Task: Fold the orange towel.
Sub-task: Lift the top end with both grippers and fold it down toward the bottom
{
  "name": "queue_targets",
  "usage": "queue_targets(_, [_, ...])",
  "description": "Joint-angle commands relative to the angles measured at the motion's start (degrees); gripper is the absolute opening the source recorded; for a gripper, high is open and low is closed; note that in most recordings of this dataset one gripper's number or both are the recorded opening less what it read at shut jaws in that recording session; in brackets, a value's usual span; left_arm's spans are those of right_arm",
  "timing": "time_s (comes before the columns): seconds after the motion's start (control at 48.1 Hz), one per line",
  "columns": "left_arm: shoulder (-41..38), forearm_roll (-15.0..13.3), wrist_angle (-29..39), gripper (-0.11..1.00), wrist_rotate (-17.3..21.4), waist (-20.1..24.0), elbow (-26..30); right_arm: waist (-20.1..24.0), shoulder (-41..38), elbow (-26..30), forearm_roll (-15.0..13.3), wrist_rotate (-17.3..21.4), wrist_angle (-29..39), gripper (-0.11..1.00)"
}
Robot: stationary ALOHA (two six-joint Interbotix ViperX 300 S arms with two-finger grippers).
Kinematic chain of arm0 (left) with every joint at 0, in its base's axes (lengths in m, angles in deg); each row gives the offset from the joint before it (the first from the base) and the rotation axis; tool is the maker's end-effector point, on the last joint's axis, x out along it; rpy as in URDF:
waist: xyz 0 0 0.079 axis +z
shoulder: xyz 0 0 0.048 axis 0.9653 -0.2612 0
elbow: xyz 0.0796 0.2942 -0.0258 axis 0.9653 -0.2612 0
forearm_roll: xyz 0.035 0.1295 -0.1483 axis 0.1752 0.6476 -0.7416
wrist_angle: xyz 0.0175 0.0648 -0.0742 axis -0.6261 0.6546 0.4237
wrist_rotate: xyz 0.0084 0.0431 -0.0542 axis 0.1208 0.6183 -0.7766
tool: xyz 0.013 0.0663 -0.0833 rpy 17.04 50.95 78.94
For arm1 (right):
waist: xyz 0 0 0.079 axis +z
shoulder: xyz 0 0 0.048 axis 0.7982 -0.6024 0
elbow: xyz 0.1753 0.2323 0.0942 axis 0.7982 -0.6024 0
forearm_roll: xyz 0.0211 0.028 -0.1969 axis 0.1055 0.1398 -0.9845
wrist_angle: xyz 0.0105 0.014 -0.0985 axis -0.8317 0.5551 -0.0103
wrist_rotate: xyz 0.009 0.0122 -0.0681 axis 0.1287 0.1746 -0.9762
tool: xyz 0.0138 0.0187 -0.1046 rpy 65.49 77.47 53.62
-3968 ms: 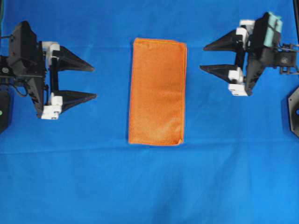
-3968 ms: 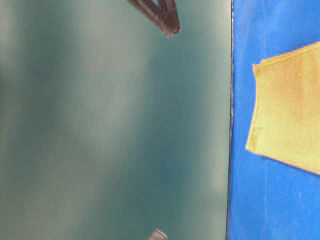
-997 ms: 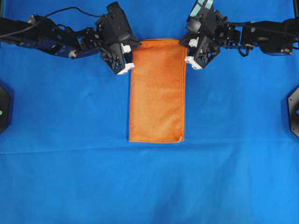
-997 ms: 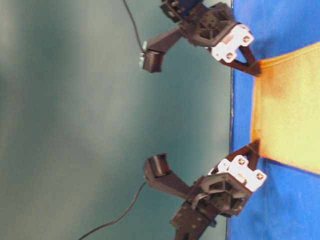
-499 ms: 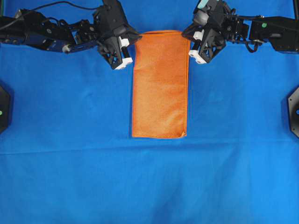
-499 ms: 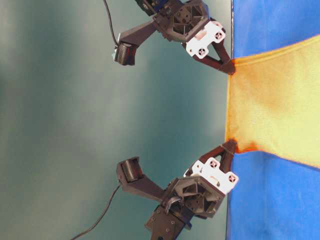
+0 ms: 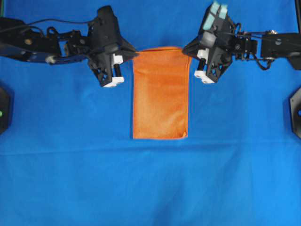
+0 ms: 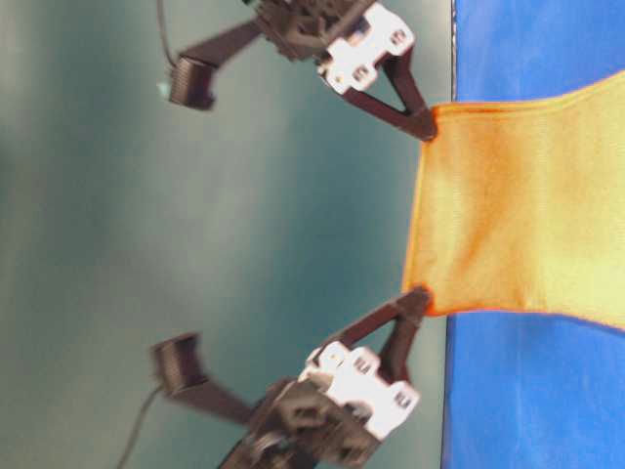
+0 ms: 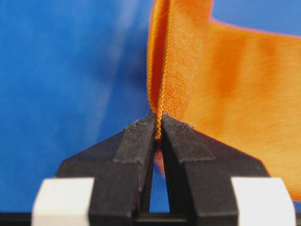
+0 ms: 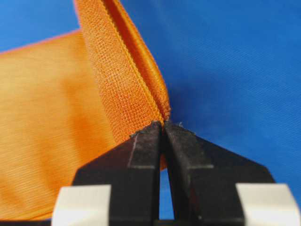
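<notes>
The orange towel [image 7: 160, 94] lies as a long narrow rectangle in the middle of the overhead view. Its near edge rests on the table and its far edge is lifted off it [image 8: 518, 215]. My left gripper [image 7: 134, 53] is shut on the far left corner, with the hem pinched between its tips [image 9: 158, 121]. My right gripper [image 7: 188, 49] is shut on the far right corner, the doubled hem clamped in its tips [image 10: 163, 125]. The towel hangs taut between the two grippers, and both layers of cloth [image 9: 225, 94] [image 10: 47, 117] show in the wrist views.
A blue tablecloth [image 7: 150, 188] covers the whole table. Dark fixtures sit at the left edge [image 7: 3, 108] and the right edge [image 7: 295, 110]. Both arms reach in from the far corners.
Both grippers, shut on the far corners, have raised the towel's far edge higher off the table and brought it a little towards the near side. The near edge has stayed put.
</notes>
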State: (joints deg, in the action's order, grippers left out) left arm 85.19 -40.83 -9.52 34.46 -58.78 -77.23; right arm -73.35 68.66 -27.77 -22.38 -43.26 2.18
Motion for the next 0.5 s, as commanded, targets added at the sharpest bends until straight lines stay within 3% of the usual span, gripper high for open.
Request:
queue_targets(0.0, [3.34,0.09,0.26,0.02,-1.05,-1.76,-0.26,2.64,2.99,-0.44,0.79,0.44,1.49,0.03])
queue_targets(0.291, [4.75,0.0,0.35,0.02,-2.02,-8.17,-2.37,9.93,4.22,-2.2,1.32,5.01,3.69,0.03])
queue_targets(0.478, [1.49,-0.09,-1.85,0.02,-5.45,-11.87,-2.9,12.66,2.11,-3.25,1.32,7.12,3.08,0.03])
